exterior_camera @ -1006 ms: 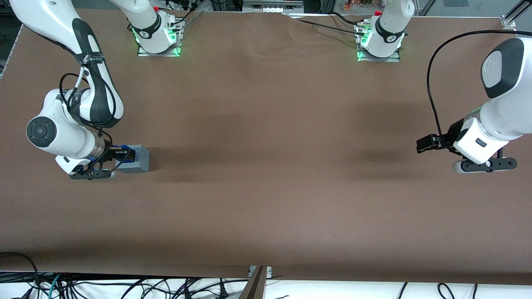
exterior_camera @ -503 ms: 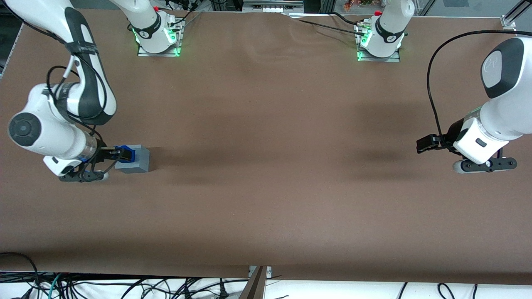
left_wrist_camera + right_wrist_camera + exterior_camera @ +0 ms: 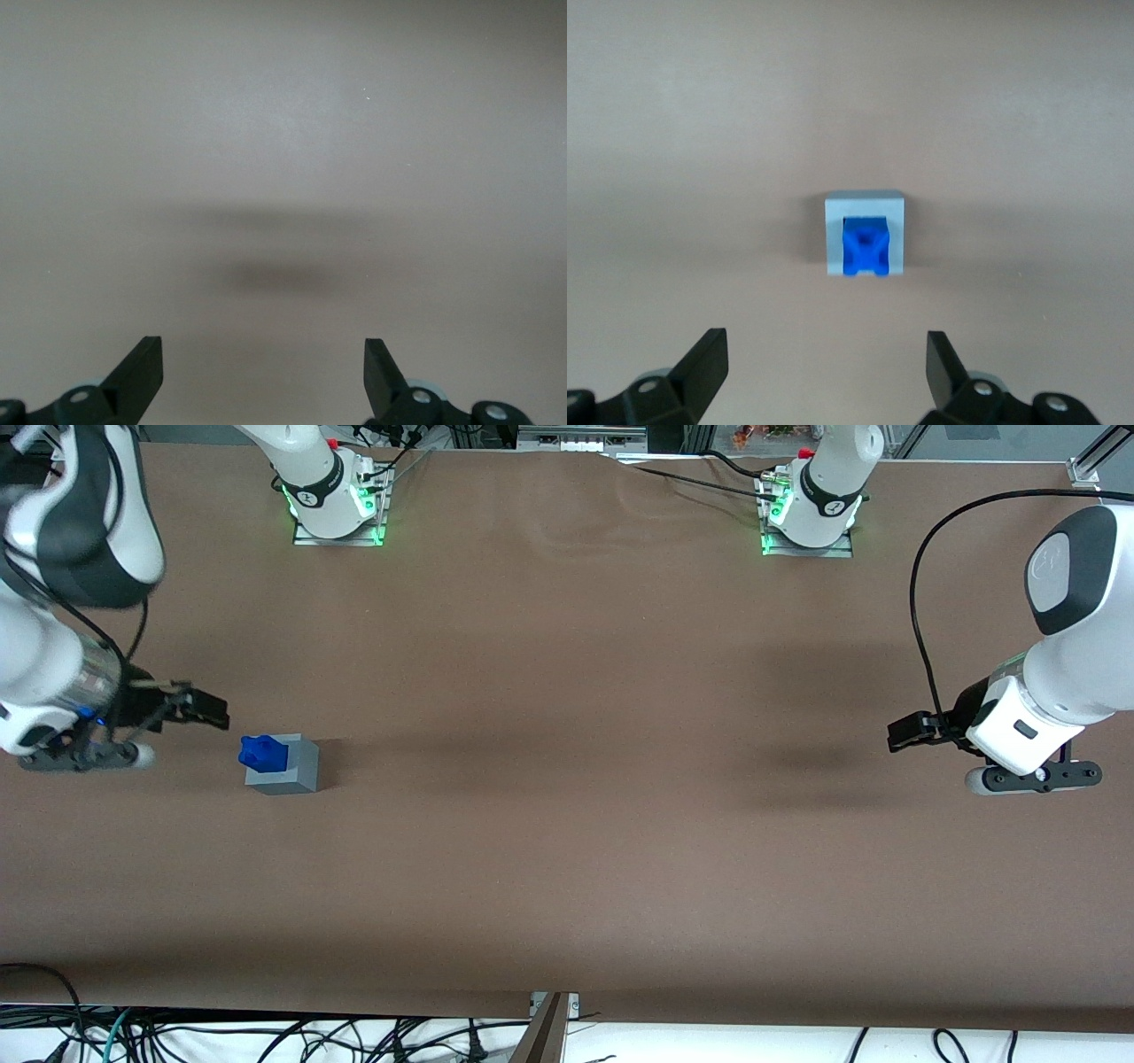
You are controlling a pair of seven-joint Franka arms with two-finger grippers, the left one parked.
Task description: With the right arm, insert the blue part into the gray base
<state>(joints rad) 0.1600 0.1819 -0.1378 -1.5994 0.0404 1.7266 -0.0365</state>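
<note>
The blue part [image 3: 262,753] sits in the recess of the gray base [image 3: 292,771], sticking out of its top, toward the working arm's end of the table. In the right wrist view the blue part [image 3: 865,248] is seated inside the gray base [image 3: 866,210]. My right gripper [image 3: 202,710] is open and empty, raised above the table, apart from the base and farther toward the working arm's end. Its two black fingers stand wide apart in the right wrist view [image 3: 826,354].
The brown table [image 3: 567,824] spreads around the base. Two arm mounts with green lights [image 3: 337,509] stand along the table edge farthest from the camera. Cables [image 3: 266,1036] hang below the edge nearest the camera.
My right gripper has let go of the blue part, opened, and lifted up and away from the gray base toward the working arm's end. The blue part stays in the base.
</note>
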